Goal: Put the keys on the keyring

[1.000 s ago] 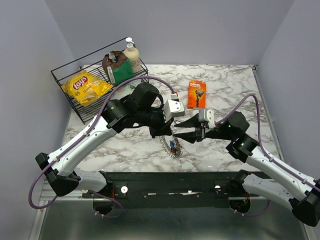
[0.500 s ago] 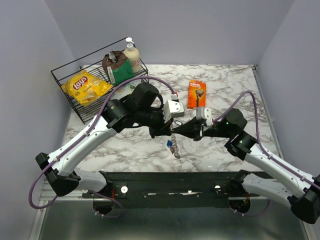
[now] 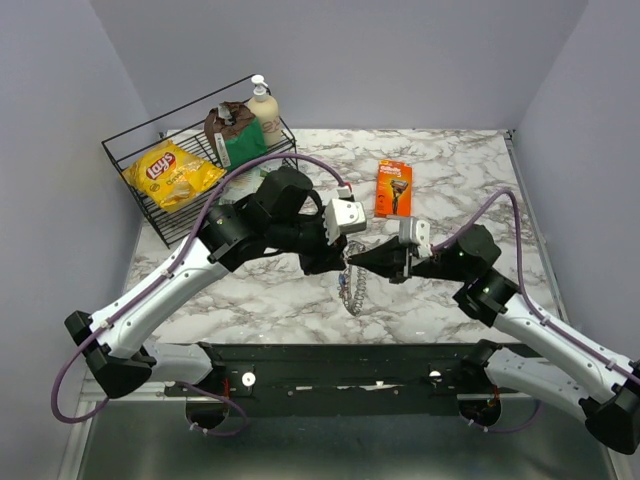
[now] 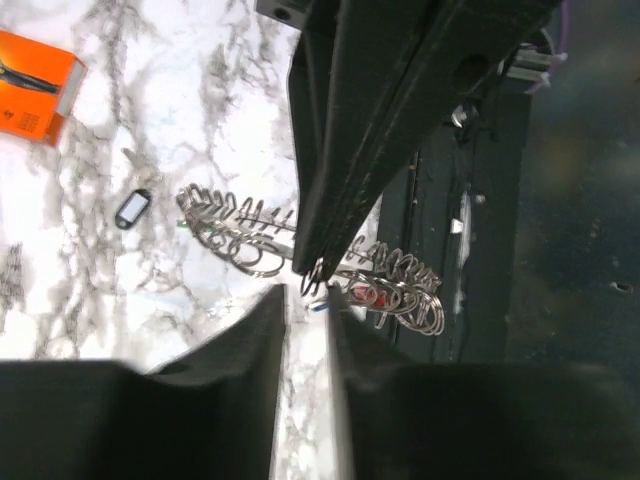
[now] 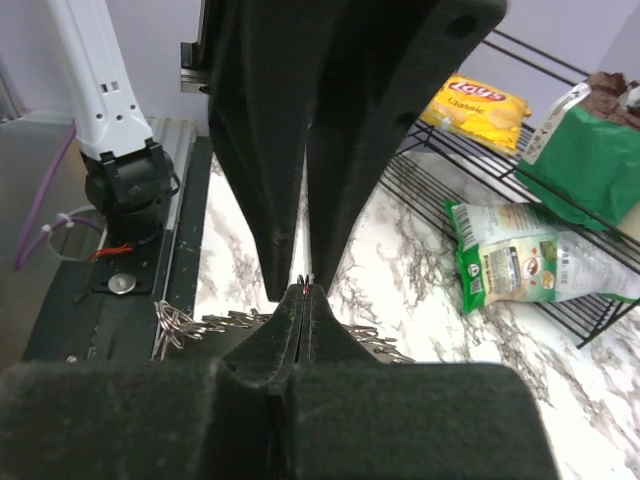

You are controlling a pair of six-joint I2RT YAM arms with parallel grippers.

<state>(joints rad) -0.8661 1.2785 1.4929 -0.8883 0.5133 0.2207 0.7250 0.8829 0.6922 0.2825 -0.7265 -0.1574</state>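
Above the marble desk point(image 3: 470, 170), the keyring point(image 3: 351, 292) is pinched by the right end effector point(image 5: 305, 290), the left end effector point(image 4: 305, 296) being slightly parted.

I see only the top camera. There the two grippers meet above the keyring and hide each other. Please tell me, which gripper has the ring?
Observer: The left wrist view shows the left gripper open. A thin loop of the keyring shows between its fingers.
Operator: And the right one?
Observer: It is shut. In the left wrist view, the tip of the right gripper pinches a thin loop of the keyring.
Operator: Is any key on the ring?
Observer: A red piece sits among the silver pieces, but I cannot tell if it is a key.
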